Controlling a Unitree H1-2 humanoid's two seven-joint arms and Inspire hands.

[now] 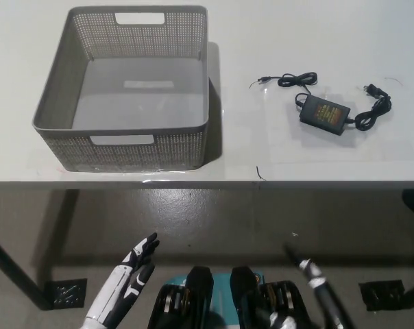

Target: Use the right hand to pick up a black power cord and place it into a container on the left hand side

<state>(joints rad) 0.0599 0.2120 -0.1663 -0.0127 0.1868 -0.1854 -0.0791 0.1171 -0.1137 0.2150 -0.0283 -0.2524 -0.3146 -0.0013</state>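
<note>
A black power cord (324, 110), a flat adapter brick with thin coiled leads on both sides, lies on the white table (317, 41) at the right. An empty grey perforated basket (128, 147) with cut-out handles stands on the table's left half. My white left hand (133, 269) hangs below the table's front edge at the lower left, fingers apart and holding nothing. Only the tip of my black right arm and hand (310, 271) shows at the bottom right, also below the table edge, far from the cord; its fingers are not clear.
The table's front edge runs across the picture at mid height, with grey floor below it. Black table legs and floor plates (68, 293) show at the lower left and lower right. A small dark mark (260, 173) sits at the table's front edge.
</note>
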